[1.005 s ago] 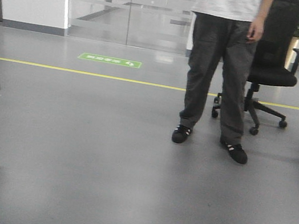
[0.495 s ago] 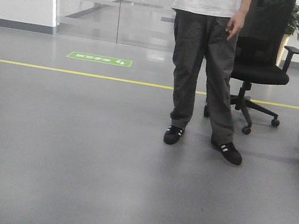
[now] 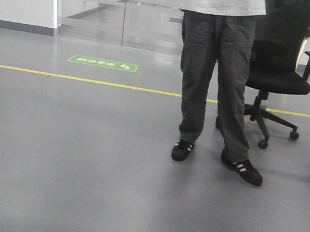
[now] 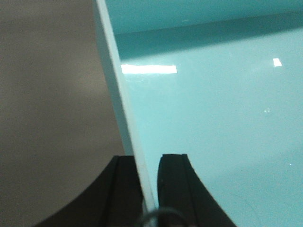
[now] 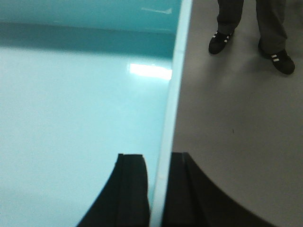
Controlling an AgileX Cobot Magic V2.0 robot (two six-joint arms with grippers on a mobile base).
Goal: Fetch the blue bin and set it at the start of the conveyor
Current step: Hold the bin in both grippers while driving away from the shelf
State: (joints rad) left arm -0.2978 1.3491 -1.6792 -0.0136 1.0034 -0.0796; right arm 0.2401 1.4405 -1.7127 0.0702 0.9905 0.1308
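Midway, by my reckoning: my left pincer (image 4: 147, 191) and right pincer (image 5: 157, 194) each clamp an opposite wall of the blue bin (image 4: 213, 118), apparently held above the grey floor (image 3: 74, 168). Fetching looks done; placing remains. Only the front view shows the standing person (image 3: 216, 73) from about the chest down. No conveyor start appears anywhere.

the blue bin (image 4: 213, 118) is a light turquoise plastic tub with smooth, glossy inner surfaces that mirror bright lights, and a paler rim along its walls. its left wall sits pinched between the two dark fingers of the left gripper (image 4: 147, 189), and its right wall likewise between those of the right gripper (image 5: 157, 189).
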